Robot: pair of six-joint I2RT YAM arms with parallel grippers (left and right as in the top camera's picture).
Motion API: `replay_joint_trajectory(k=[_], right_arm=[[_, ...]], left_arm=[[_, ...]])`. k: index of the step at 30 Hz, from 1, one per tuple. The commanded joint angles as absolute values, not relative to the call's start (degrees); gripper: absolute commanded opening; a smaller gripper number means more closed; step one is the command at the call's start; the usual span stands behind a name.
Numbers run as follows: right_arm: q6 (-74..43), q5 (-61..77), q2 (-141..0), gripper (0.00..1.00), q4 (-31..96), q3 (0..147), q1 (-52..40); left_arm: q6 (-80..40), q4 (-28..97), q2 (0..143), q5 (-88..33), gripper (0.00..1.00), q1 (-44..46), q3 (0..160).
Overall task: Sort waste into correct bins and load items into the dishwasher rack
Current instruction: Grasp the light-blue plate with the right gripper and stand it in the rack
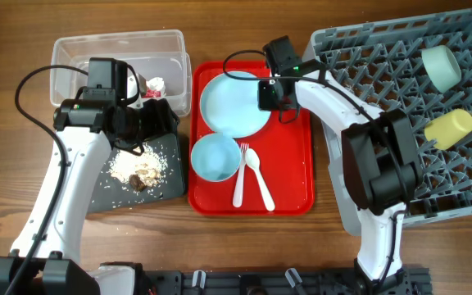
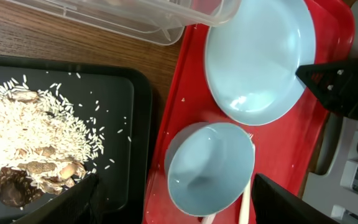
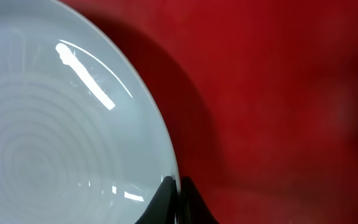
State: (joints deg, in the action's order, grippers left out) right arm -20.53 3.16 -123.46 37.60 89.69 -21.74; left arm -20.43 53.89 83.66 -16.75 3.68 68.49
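White fork (image 1: pixel 238 176) and spoon (image 1: pixel 258 179) lie heads toward plate (image 1: pixel 232 102)

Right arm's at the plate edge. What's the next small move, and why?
Probably open the right gripper, then close it again on the plate rim: its fingertips sit right at the rim, the plate lying flat on the red tray.
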Motion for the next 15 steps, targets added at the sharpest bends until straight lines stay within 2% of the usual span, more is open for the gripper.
replay_joint_trajectory(k=[1,5,10,13,15], right_arm=[[-17.3,1.4,-117.7,0.04,38.9,94.7,-17.5],[-6.2,-3.9,-104.8,0.04,38.5,96.7,-11.5],[27.4,-21.5,-98.1,0.04,36.0,96.6,-3.0],[29.9,-37.8,-98.5,0.04,31.8,96.6,1.6],[30.1,-41.3,-98.7,0.04,27.6,95.6,3.2]], left_arm=[[-19.9,54.3,82.7,-16.4,0.76,3.5,68.6],[-19.9,54.3,82.7,-16.4,0.76,3.5,68.6],[-19.9,54.3,82.7,-16.4,0.76,3.5,68.6],[-19.9,54.2,82.7,-16.4,0.76,3.5,68.6],[-19.9,54.2,82.7,-16.4,0.76,3.5,68.6]])
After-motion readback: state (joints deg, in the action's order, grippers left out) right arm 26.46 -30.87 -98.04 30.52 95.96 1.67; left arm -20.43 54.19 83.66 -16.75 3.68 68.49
